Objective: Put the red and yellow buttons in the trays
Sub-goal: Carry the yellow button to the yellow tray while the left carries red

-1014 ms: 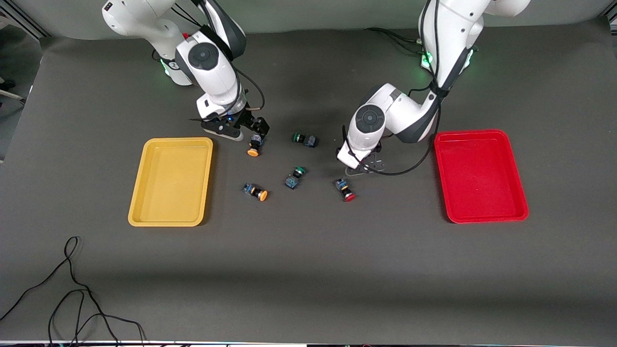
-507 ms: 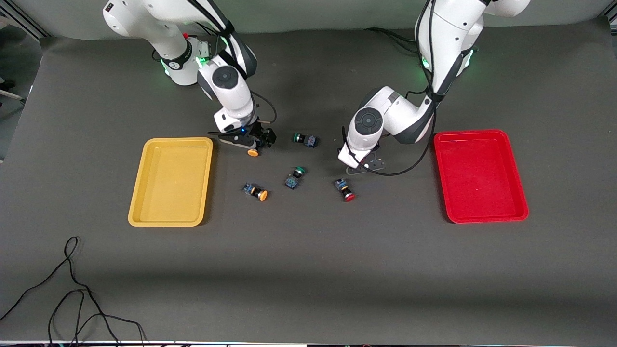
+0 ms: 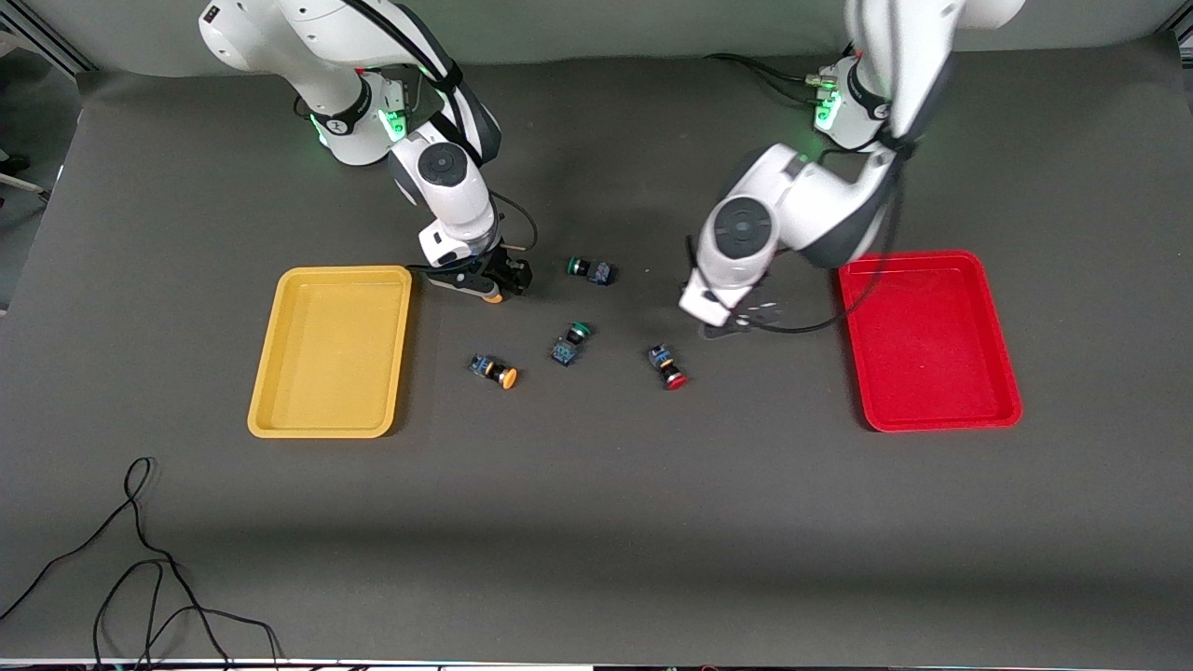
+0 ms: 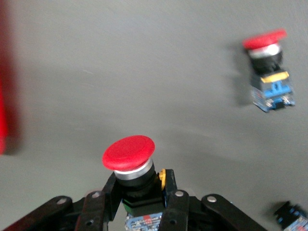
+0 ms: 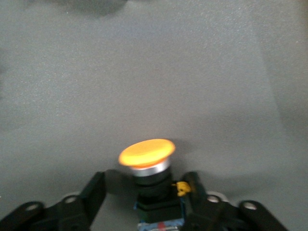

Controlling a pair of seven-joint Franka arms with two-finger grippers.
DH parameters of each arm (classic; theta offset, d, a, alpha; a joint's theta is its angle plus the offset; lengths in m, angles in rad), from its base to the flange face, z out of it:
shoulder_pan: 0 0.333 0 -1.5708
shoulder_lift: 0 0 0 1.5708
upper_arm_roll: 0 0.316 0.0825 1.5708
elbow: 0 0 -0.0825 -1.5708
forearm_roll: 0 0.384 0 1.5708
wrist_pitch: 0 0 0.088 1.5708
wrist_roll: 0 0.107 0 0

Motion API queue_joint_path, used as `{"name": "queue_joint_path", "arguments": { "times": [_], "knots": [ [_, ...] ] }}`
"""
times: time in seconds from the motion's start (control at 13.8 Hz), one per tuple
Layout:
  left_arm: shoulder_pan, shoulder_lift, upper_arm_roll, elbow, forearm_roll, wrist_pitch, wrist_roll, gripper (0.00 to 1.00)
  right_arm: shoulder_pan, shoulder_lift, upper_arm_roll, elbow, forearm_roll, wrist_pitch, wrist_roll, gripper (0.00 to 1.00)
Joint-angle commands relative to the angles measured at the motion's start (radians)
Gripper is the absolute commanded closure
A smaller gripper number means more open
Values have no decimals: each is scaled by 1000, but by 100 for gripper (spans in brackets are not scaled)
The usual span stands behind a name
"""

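On or above the table (image 3: 596,522), between the yellow tray (image 3: 270,373) and the red tray (image 3: 1002,391): six push-buttons, four of them the task's.

Held red button (image 4: 129,161): in the left hand (image 4: 137,204), fingers closed on its dark body below the cap; carried over bare table between the loose buttons and the red tray.

Yellow button (image 5: 147,159) being grasped: at the right hand (image 5: 144,202), fingers still closing on the body under the cap; low at the table just beside the yellow tray's corner; not yet lifted.

Loose red button (image 3: 667,366): lying on its side, nearer the front camera than the left hand.

Loose yellow button (image 3: 493,370): on its side, near the yellow tray.

Handling, judged: small, light, rigid; the smooth domed cap likely slips, so the squarish body is the place to grip, across its flat sides; a button lying on its side may roll on its cap; sturdy enough for a short drop into a tray.

Other items: two green buttons (image 3: 589,269) (image 3: 569,342), not wanted, lying among the loose ones; the green one at the middle sits between the loose yellow and red, near enough to be nudged; black cable (image 3: 140,559) at the table's near edge, well apart; the tray rims must be cleared.
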Motion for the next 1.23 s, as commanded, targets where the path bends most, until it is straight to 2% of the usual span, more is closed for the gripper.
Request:
{"name": "queue_joint_path", "arguments": {
  "times": [0.0, 0.07, 0.22, 0.36, 0.58, 0.72, 0.87, 0.94, 1.01, 1.09, 1.16],
  "knots": [
    [177, -129, 0, -31, 6, -155, 281, 100, 5, -32, -27, 2, -11, -46, -45, 94],
    [276, -143, 0, -34, 13, -180, 419, 100, 5, -32, -30, 2, -11, -47, -51, 98],
    [429, -150, 0, -81, 56, -151, 617, 100, 4, -64, -33, 8, -11, -72, -60, 98],
    [518, -160, 0, -196, 131, 5, 681, 100, 4, -141, -77, 51, -11, -228, -120, 98],
    [543, -163, 0, -342, 139, 166, 681, 100, 4, -239, -171, 189, -9, -524, -264, 98],
    [559, -154, 1, -426, 142, 296, 685, 100, 4, -241, -242, 326, -8, -723, -391, 98],
    [580, -134, 1, -459, 144, 358, 686, 100, 4, -236, -304, 404, -8, -808, -503, 98],
    [581, -130, 1, -460, 142, 357, 686, 100, 4, -240, -340, 407, -8, -808, -561, 98],
    [578, -127, 1, -459, 142, 354, 686, 96, 4, -240, -393, 408, -8, -808, -644, 98],
    [580, -114, 1, -456, 142, 352, 682, 14, 4, -238, -456, 408, -8, -807, -748, 98],
    [581, -108, 1, -451, 142, 349, 682, 0, 2, -233, -517, 412, -8, -802, -849, 98]
  ]
}}
